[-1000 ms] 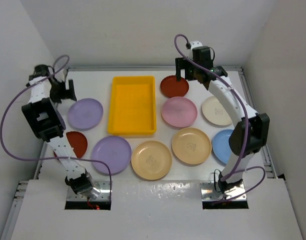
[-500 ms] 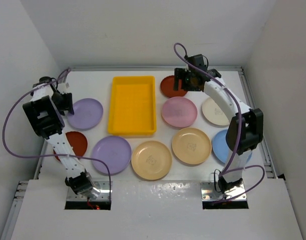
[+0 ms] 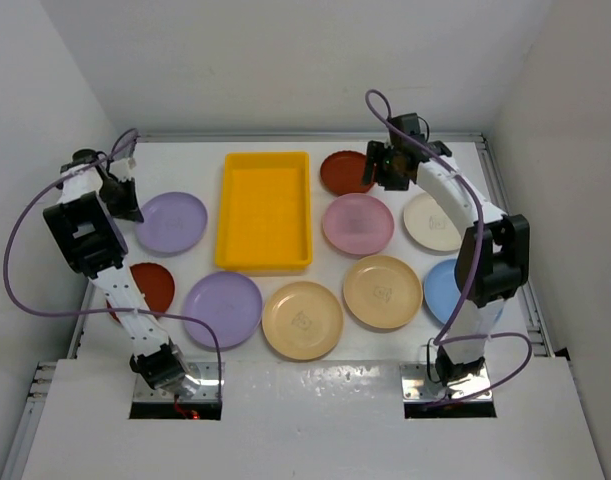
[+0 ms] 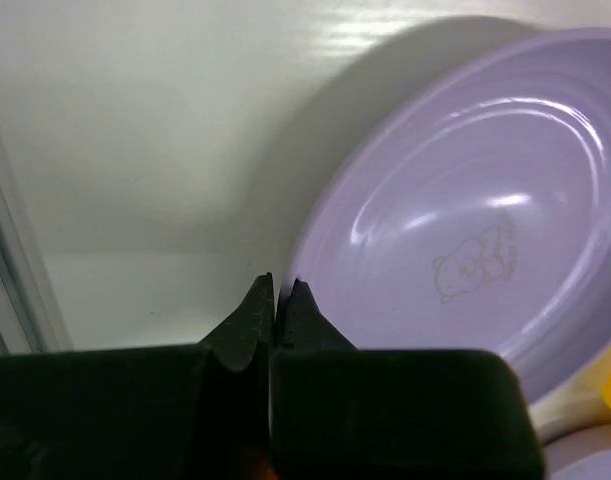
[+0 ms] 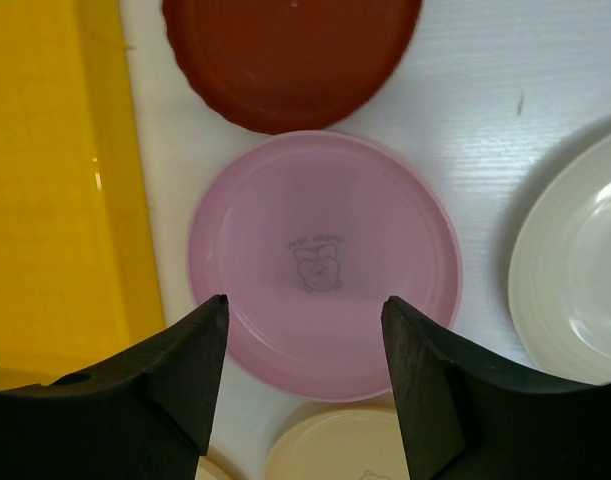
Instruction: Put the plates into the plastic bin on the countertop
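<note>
As the left gripper [image 4: 275, 290] closes from wide open, now pressed together at the rim of the purple plate [image 4: 465, 260] left of the yellow bin [image 3: 264, 210], the right gripper [image 5: 303, 300], narrower yet spread, hovers holding nothing over the pink plate [image 5: 325, 200] right of the bin; both plates show a printed bear.

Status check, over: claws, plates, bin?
Left claw shut on the round lilac plastic plate, at its rim, gripping it. Right claw open above the round pink plastic plate. Yellow rectangular plastic bin empty, nothing blocking it.
</note>
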You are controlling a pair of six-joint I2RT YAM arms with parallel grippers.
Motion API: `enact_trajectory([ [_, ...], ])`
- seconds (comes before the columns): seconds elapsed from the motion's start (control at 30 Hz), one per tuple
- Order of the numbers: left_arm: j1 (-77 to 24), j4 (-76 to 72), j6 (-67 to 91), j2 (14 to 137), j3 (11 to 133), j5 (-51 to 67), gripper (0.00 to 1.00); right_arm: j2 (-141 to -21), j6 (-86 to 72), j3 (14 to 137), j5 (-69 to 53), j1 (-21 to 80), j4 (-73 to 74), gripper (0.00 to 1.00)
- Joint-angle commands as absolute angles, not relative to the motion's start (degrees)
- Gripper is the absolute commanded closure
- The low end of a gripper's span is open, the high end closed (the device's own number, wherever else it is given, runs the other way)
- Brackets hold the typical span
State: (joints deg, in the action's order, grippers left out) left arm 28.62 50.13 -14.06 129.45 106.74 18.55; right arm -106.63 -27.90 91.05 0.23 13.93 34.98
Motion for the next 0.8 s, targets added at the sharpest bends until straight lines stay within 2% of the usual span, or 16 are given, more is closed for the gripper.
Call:
enact_trajectory([
  [0.0, 28.05, 48.78, -13.71, 127.19, 113.26, 23.46, 1.0, -105.91, -30.5, 88.0, -2.63, 11.43, 33.5, 0.38],
  [0.37, 23.04, 44.38, -3.6, 117.17, 130.34, 35.85, 1.0, -103.97, -34.36, 81.21, 1.49, 8.26, 34.28, 0.42],
  [0.53, 11.36, 45.0, -5.62, 112.07, 118.68, 40.61, 1.0, -105.29, -35.95, 79.89, 4.13, 7.82, 35.33, 0.42],
  [0.6, 8.28, 45.61, -6.94, 112.06, 112.89, 38.33, 1.0, -106.17, -36.12, 79.54, 4.57, 7.65, 36.12, 0.42],
  [0.77, 1.42, 46.32, -9.67, 114.6, 109.69, 29.03, 1.0, -107.57, -36.12, 78.49, 5.54, 7.21, 36.12, 0.42],
])
